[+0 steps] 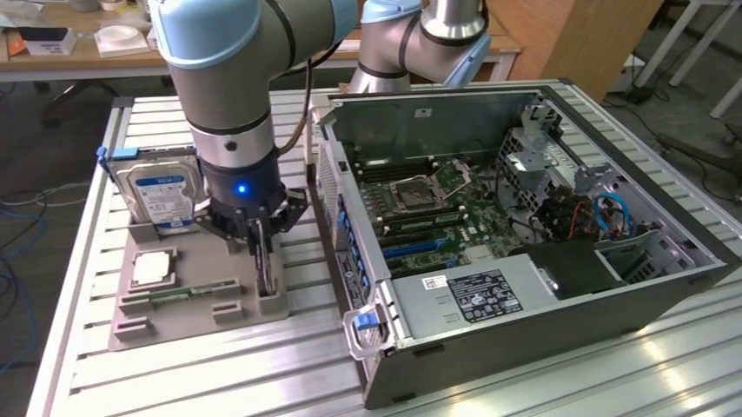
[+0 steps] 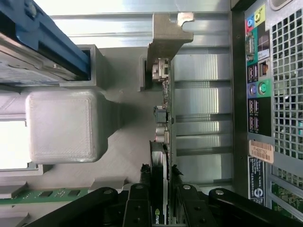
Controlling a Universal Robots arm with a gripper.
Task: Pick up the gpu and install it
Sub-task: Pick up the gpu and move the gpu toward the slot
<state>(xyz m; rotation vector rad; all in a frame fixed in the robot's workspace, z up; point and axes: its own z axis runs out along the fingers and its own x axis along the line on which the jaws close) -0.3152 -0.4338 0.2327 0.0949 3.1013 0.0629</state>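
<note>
Open computer case [image 1: 557, 334]: right half of the exterior view.
Grey holder tray [image 1: 215, 261]: lower left.
Hard drive [image 1: 160, 195]: upright at the tray's upper end.
gpu [image 1: 269, 278] [image 2: 166, 94]: edge-on at the tray's right edge.
gripper [image 1: 262, 248] [image 2: 160, 198]: clamped on the gpu's faces.

On our slatted metal table [image 1: 232, 373] we've got a gray printed parts tray [image 1: 191, 258]. A silver hard drive [image 1: 162, 198] with a blue-white label stands upright in a slot at the tray's far end. A processor chip [image 1: 153, 268] lies flat on it, with a green memory stick [image 1: 174, 295] just beside. Next to the tray, the open PC case [image 1: 557, 347] lies on its side, motherboard [image 1: 447, 217] showing and blue cables [image 1: 611, 213] inside.
</note>
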